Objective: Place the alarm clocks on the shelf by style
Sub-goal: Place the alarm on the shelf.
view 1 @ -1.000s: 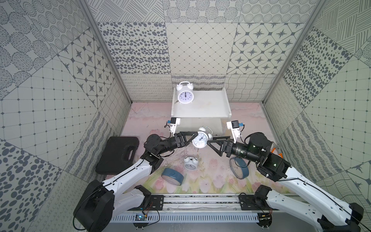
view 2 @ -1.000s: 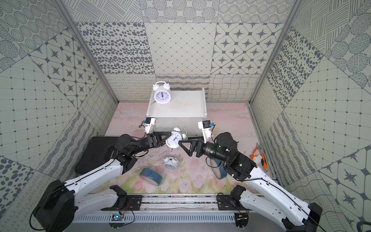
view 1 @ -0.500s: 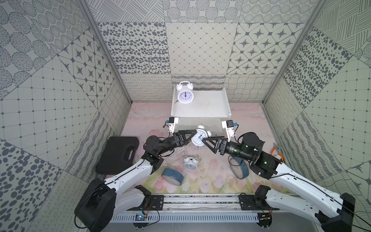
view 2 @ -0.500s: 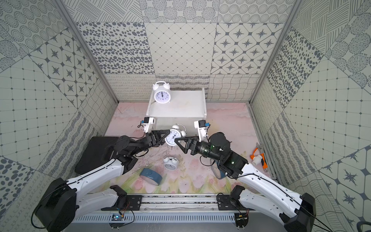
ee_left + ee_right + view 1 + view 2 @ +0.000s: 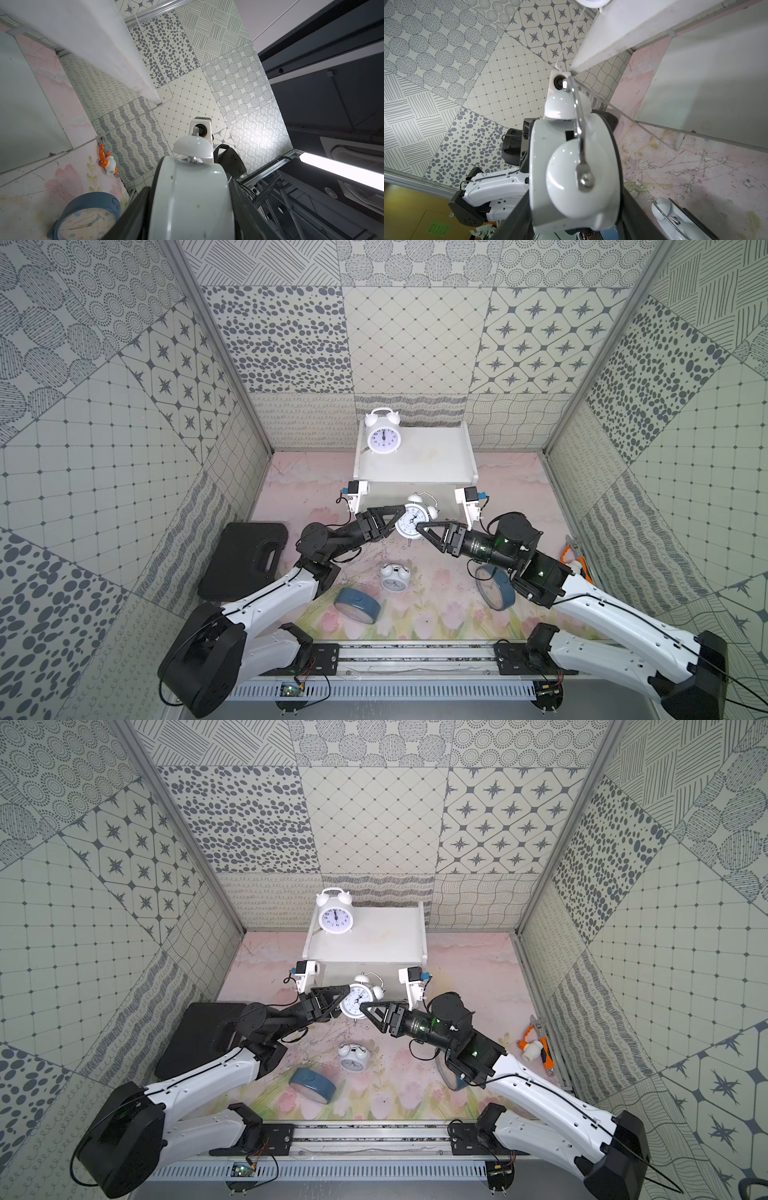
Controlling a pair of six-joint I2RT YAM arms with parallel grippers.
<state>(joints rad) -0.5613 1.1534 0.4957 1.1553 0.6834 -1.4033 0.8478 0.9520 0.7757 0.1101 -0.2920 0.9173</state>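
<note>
looks like the left gripper (image 5: 400, 520) and right gripper (image 5: 419, 530) both have jaws pinched front-to-back on the white twin-bell clock (image 5: 415, 519); slick hard case, probably light, so I'd skip the bells and handle.

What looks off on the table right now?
Blue clock near the front stands upright, and a white clock behind it stands too, bells up; neither is tipped over.

Robot lab test cell, patterned wall panels (image 5: 415, 344), aluminium base rail (image 5: 415, 655)
</note>
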